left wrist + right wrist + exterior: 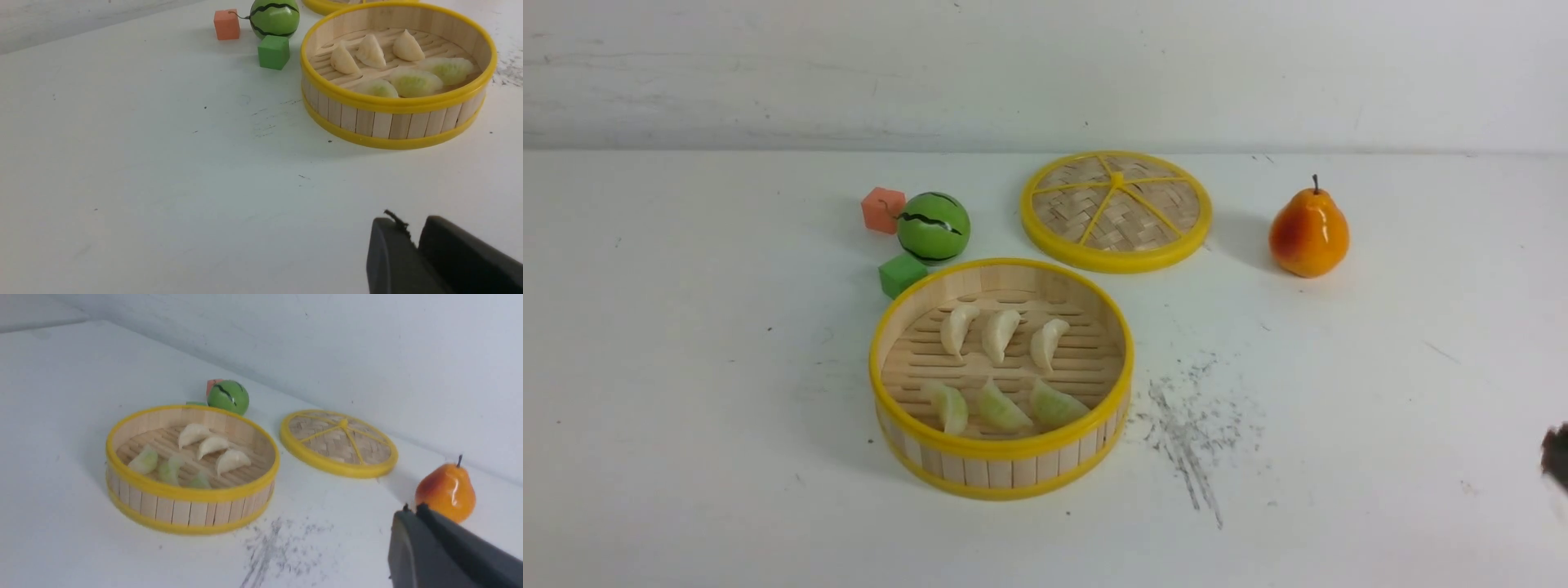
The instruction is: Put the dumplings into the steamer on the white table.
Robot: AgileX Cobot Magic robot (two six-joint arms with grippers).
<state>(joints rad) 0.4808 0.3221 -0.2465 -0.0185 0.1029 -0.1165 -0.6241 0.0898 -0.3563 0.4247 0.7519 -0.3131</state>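
- steamer sits on the white table, a bit left of centre in the front view, upright, slatted floor visible
- all six dumplings are inside it, in two rows of three
- cream-white dumplings make the far row, side by side with small gaps, on the slats
- pale green dumplings make the near row; the rightmost lies close to the near right wall, can't tell if it touches
- left gripper: jaws slightly parted, nothing between the tips, over the table and well apart from the steamer
- right gripper: clenched, tips together, nothing held; in its wrist view the fingers overlap part of the pear
- front view catches only a blurred dark bit at the right edge, can't tell which part it is
- woven lid lies flat on the table behind the steamer and to its right, off the basket, yellow ribs up
- green block is right by the steamer's far left side, contact unclear
- toy watermelon is behind that block, orange block just left of the melon
- pear stands stem up, right of the lid and apart from it
- grey-black scratches mark the table right of the steamer
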